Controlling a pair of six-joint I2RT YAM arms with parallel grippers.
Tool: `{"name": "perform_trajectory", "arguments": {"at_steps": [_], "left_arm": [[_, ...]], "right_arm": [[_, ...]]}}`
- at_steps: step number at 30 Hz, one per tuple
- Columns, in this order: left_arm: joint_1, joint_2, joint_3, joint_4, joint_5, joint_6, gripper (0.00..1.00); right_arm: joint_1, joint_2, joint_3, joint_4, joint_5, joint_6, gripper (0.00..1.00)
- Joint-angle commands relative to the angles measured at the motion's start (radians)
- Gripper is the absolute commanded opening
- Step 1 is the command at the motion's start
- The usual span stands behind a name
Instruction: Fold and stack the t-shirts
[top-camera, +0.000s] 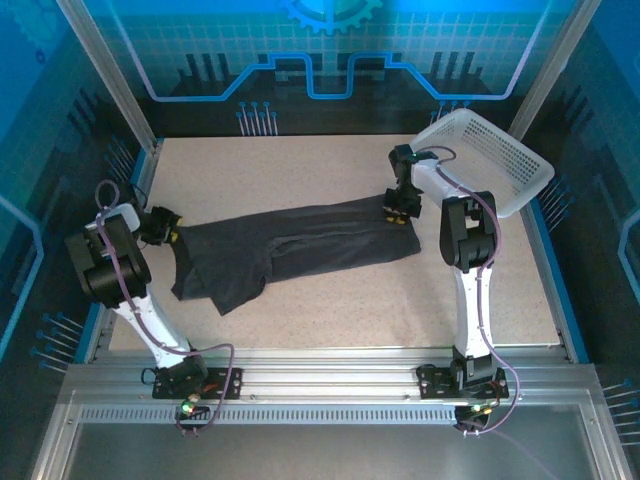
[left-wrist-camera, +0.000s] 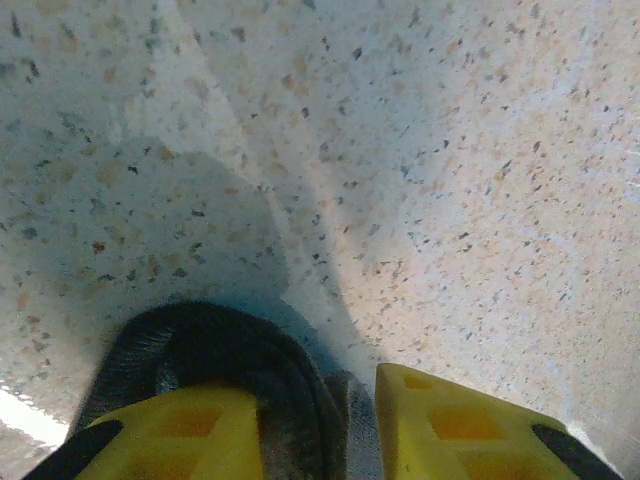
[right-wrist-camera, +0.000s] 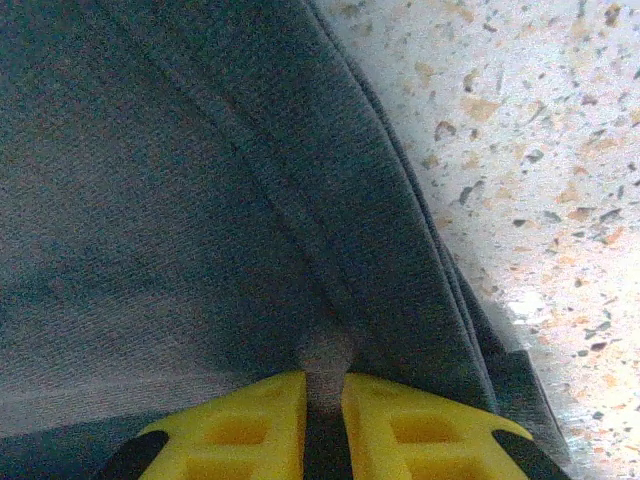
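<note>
The dark grey t-shirt lies stretched across the speckled surface, apparently folded lengthwise into a rumpled band. Cross-folds and stacking are not yet done. The left hand is part open at its bunched left end. The right hand rests part open on the cloth at its right end, beside the white basket.

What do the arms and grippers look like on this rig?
The left arm and right arm have black joint housings, white lower links and purple cables looping alongside. The left gripper and right gripper are black with blocky yellow fingers, recessed pockets, black corners.
</note>
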Motion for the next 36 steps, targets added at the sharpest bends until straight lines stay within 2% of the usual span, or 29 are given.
{"name": "perform_trajectory", "arguments": {"at_steps": [1,2,4,9,11,16,19,22,27,36], "left_arm": [[0.017,-0.026,0.025,-0.08,-0.073,0.029,0.22],[0.017,-0.05,0.019,-0.094,-0.094,0.028,0.15],[0.016,-0.105,0.001,-0.122,-0.147,0.019,0.13],[0.013,-0.247,-0.055,-0.195,-0.277,-0.003,0.22],[-0.002,-0.308,-0.107,-0.172,-0.26,-0.012,0.26],[-0.098,-0.382,-0.211,-0.21,-0.198,0.004,0.26],[-0.154,-0.421,-0.308,-0.184,-0.147,0.008,0.24],[-0.17,-0.441,-0.38,-0.165,-0.105,0.012,0.24],[-0.169,-0.442,-0.415,-0.157,-0.133,0.051,0.34],[-0.169,-0.469,-0.422,-0.172,-0.242,0.078,0.36]], "right_arm": [[0.0,0.031,-0.008,-0.024,0.034,-0.049,0.24],[0.001,0.006,-0.012,-0.02,0.035,-0.055,0.25],[0.002,-0.021,-0.011,-0.016,0.036,-0.065,0.27],[0.005,-0.073,0.018,-0.023,0.036,-0.088,0.3],[0.009,-0.101,0.017,-0.012,0.027,-0.098,0.31],[0.031,-0.176,-0.014,0.042,-0.051,-0.121,0.35],[0.045,-0.23,-0.064,0.104,-0.138,-0.129,0.37],[0.054,-0.268,-0.108,0.152,-0.224,-0.129,0.39],[0.07,-0.325,-0.174,0.202,-0.28,-0.11,0.4],[0.098,-0.382,-0.254,0.235,-0.297,-0.087,0.4]]}}
